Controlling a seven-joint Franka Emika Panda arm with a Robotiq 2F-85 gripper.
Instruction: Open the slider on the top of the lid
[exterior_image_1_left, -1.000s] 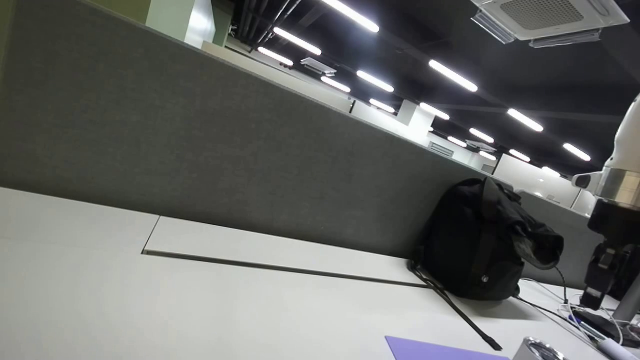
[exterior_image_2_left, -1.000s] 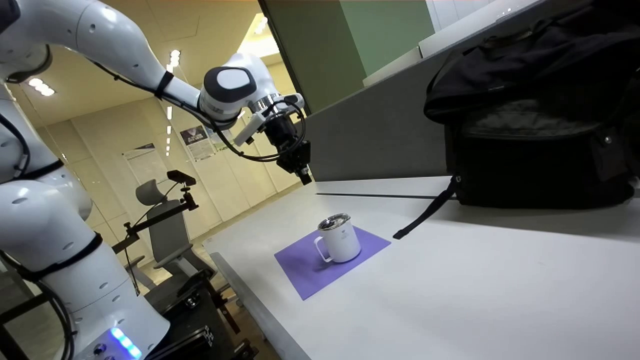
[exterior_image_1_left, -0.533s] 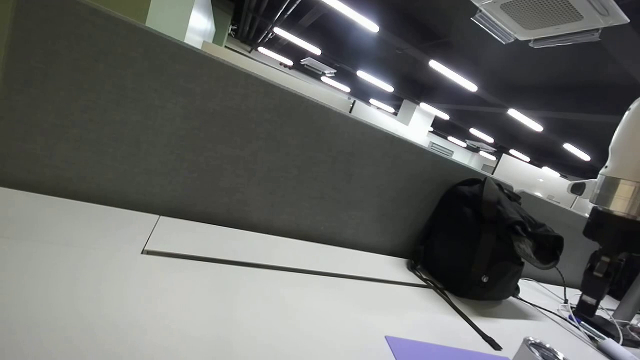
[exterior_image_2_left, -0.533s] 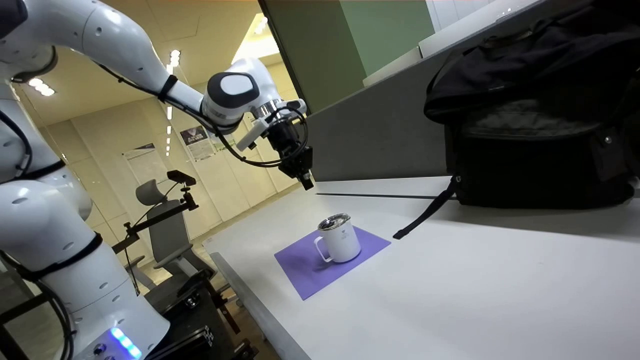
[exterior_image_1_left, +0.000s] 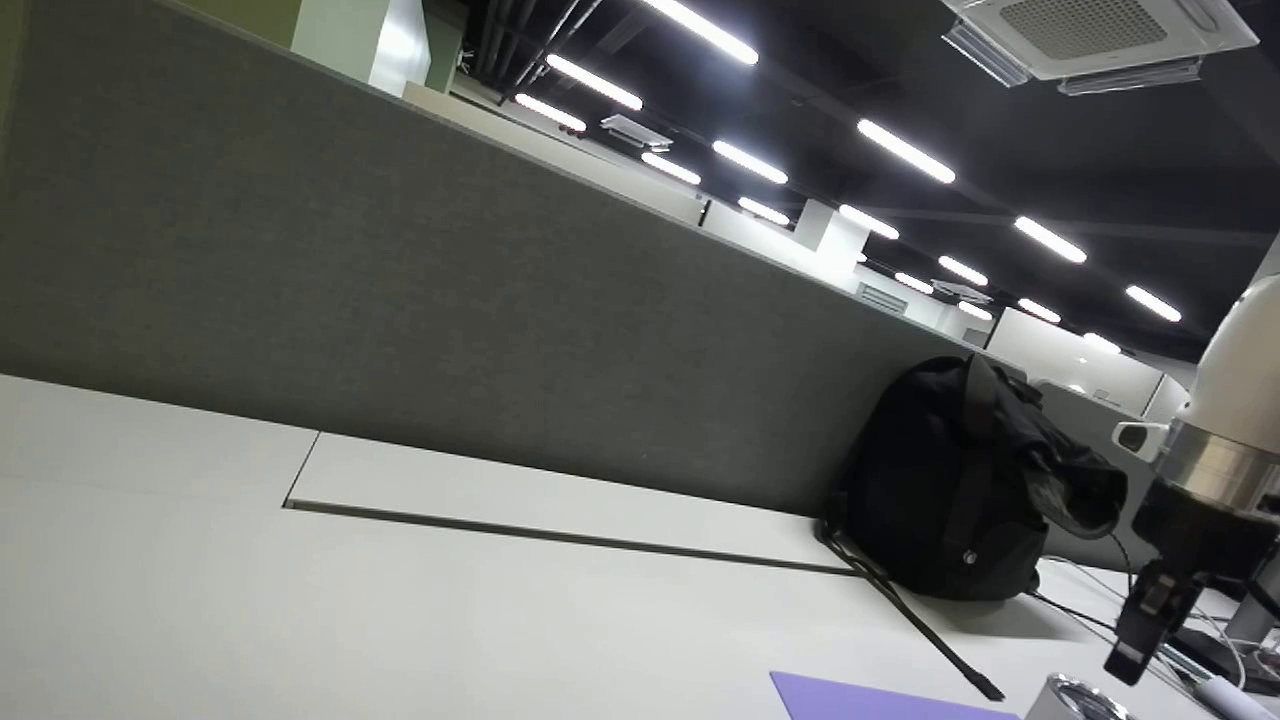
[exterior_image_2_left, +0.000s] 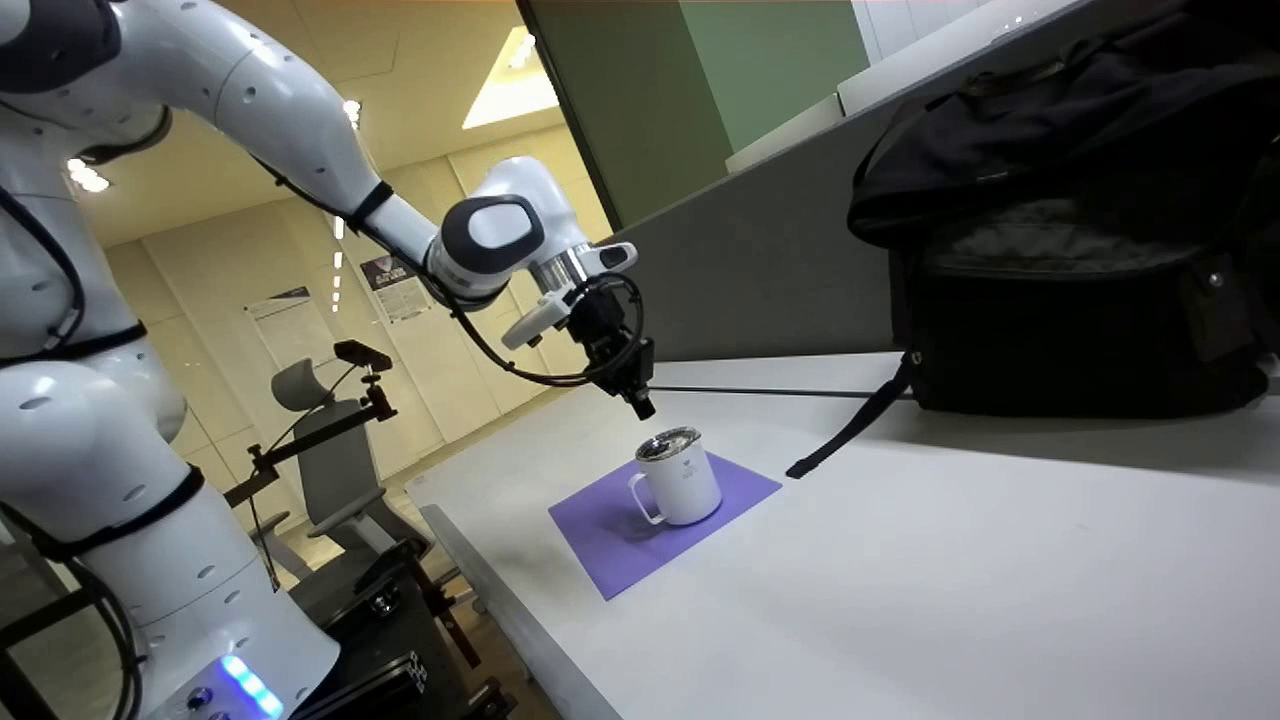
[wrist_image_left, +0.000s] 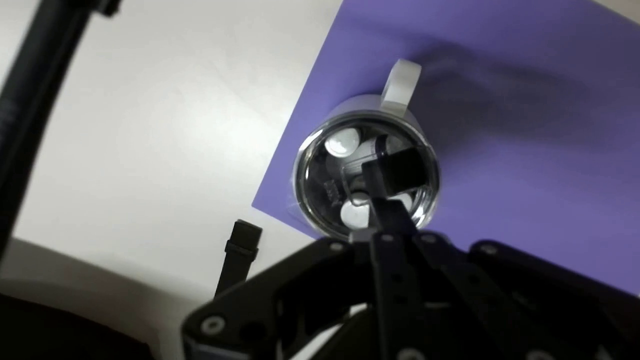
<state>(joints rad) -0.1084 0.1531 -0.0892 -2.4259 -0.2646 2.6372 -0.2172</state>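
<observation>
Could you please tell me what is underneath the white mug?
The white mug stands on a purple sheet, which lies on the white table. The part of the sheet directly under the mug is covered, so I cannot see anything there.

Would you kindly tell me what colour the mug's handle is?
The handle is white; it shows best in the wrist view.

Arm (exterior_image_2_left: 300, 120): white, rounded
Bands (exterior_image_2_left: 372, 204): black
Wrist ring (exterior_image_2_left: 560, 270): silver
Cable (exterior_image_2_left: 560, 381): black, looped
Base light (exterior_image_2_left: 252, 687): blue
Gripper (wrist_image_left: 387, 174): black, grey screws (wrist_image_left: 213, 325)
</observation>
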